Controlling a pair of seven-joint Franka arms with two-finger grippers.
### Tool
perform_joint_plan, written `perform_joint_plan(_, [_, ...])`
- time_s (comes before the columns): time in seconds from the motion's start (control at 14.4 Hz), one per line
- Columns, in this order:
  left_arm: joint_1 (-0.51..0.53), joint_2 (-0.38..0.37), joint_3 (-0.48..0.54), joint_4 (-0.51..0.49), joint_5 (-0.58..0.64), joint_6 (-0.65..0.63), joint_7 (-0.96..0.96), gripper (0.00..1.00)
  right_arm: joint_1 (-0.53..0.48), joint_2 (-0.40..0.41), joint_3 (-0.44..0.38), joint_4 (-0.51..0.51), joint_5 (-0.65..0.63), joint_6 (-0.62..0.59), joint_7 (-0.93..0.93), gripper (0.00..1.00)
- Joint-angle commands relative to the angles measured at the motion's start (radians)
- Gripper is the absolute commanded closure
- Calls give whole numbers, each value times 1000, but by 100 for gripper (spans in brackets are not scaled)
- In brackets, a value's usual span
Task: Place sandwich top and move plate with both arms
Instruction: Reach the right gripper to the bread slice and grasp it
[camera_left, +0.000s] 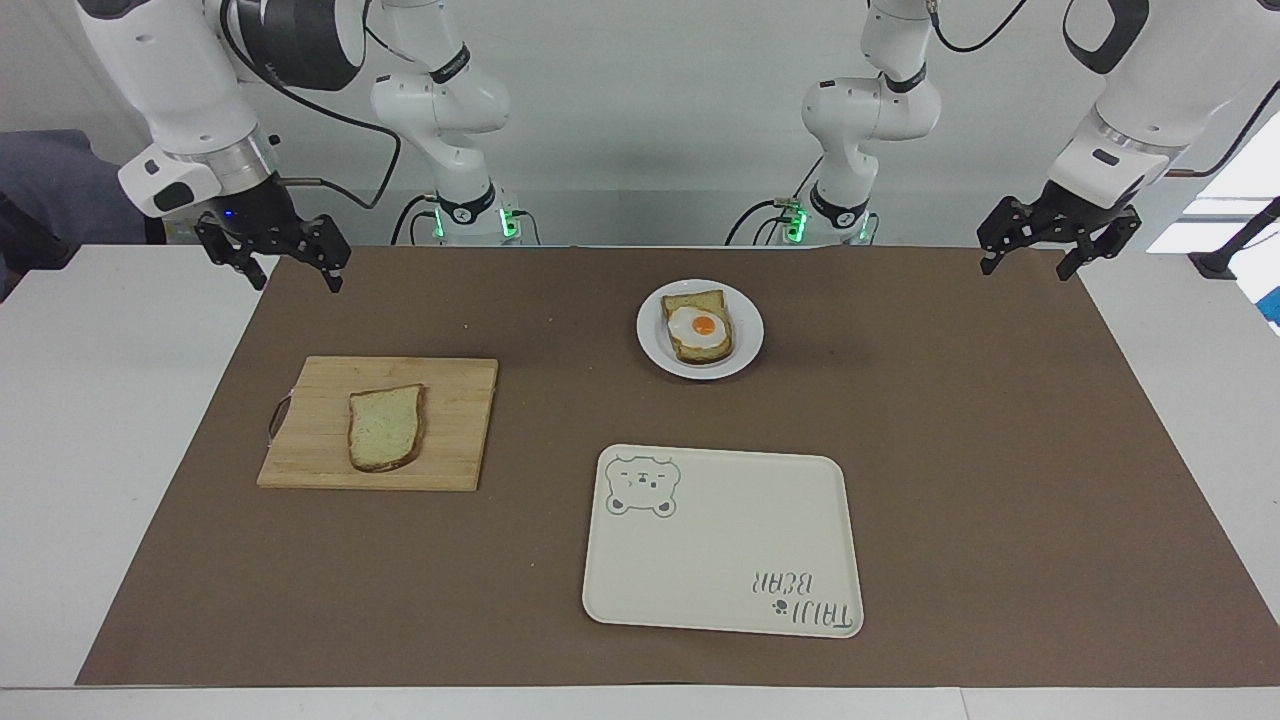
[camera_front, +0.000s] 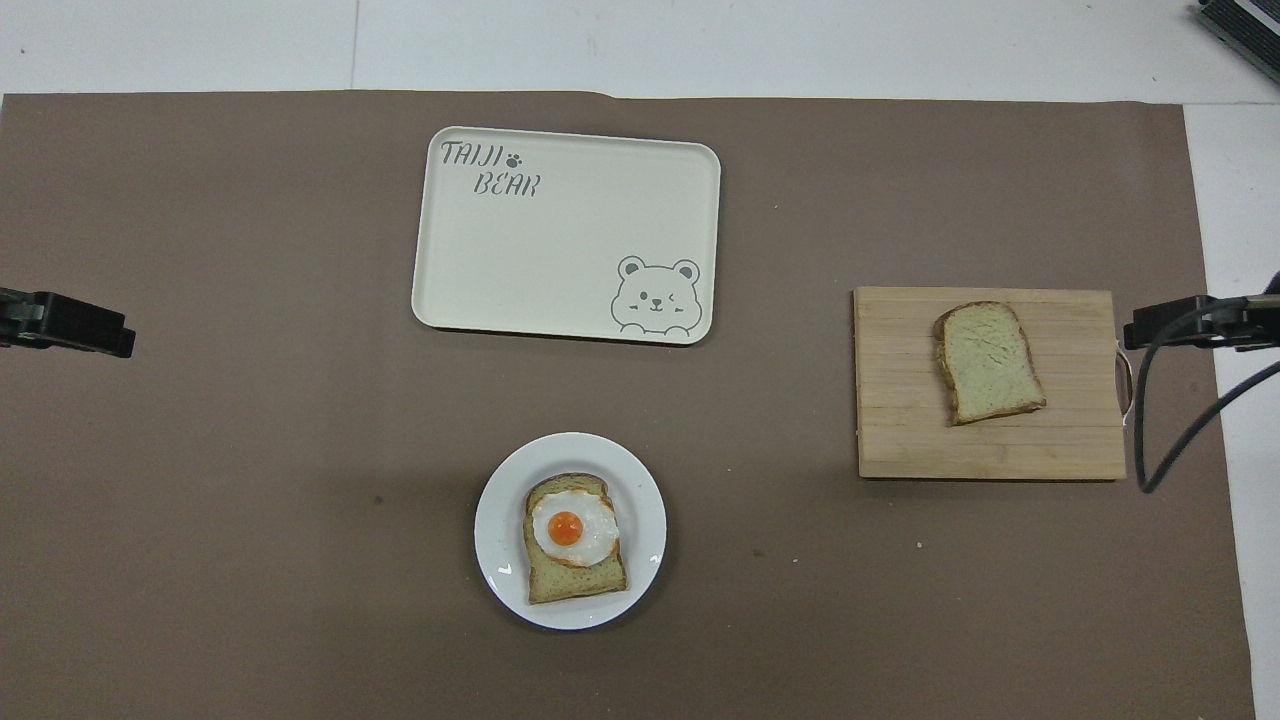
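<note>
Wooden board (camera_left: 378, 423) near the right arm's end of the desk (camera_left: 120, 420) carries the top slice (camera_left: 386, 427), lying flat and alone, its crust free on every side, so a tool can probably come straight down on it. Closer to the robots' edge, about mid-desk, the plate (camera_left: 747, 335) bears the egg slice (camera_left: 699, 328), apparently waiting for the top to close the sandwich. A cream tray (camera_left: 722, 560) lies farther from the robots than the plate, toward the desk's outer edge; its bare surface looks like the plate's likely destination. The right tool (camera_left: 277, 262) hangs with its fingers spread over the middle of the brown mat's side nearest that arm, high and just beside the board's handle end, seemingly poised for the bread. The left tool (camera_left: 1055, 243), also spread, waits over the middle of the mat's side at its own end. Nothing is gripped, and no step is done.
</note>
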Motion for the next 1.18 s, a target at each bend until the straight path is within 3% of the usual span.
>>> perform_joint_plan(0.0, [5,13,-3,28,15,-24,3,0,-27,48,8,-8,21,54,-59,0])
perform_joint_plan(0.28, [5,13,-3,28,15,-24,3,0,-32,125,8,-20,22,124,-107,0])
perform_joint_plan(0.63, [5,14,-3,28,15,-24,3,0,-41,139,8,-179,22,343,-133,0])
perform_joint_plan(1.11, [5,14,-3,28,15,-24,3,0,-76,288,10,-189,93,517,-171,0])
